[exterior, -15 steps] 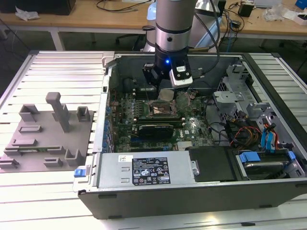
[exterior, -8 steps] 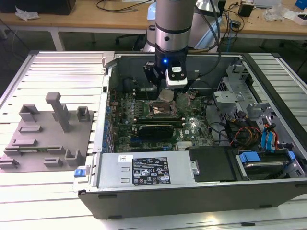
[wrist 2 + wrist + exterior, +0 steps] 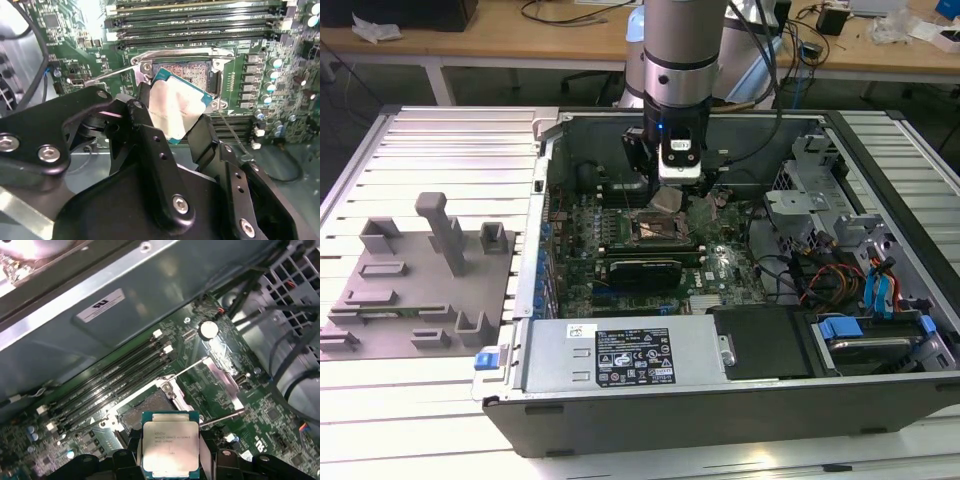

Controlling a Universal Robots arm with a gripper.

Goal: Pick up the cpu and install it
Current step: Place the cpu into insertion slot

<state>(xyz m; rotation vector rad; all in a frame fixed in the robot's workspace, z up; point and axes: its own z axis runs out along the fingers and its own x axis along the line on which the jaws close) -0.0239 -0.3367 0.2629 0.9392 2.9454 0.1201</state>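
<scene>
Over the socket [image 3: 182, 72], the gripper [image 3: 172, 117] clamps the cpu [image 3: 175, 107] by two opposite edges. In both wrist views, the chip's silver top shows, near the socket's frame.

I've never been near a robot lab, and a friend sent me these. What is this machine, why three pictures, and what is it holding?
It is one robot arm reaching down into an open computer case that lies on a slatted metal table. The exterior view comes from a camera standing off the arm. Both wrist views come from cameras riding on the arm, looking at the motherboard. Its end effector, two dark fingers, is shut on the cpu, a small square chip with a silver top, held over the open metal-framed socket, not seated in it. At the exterior view's left, a grey tray of plastic blocks and posts rests on the table beside the case.
</scene>
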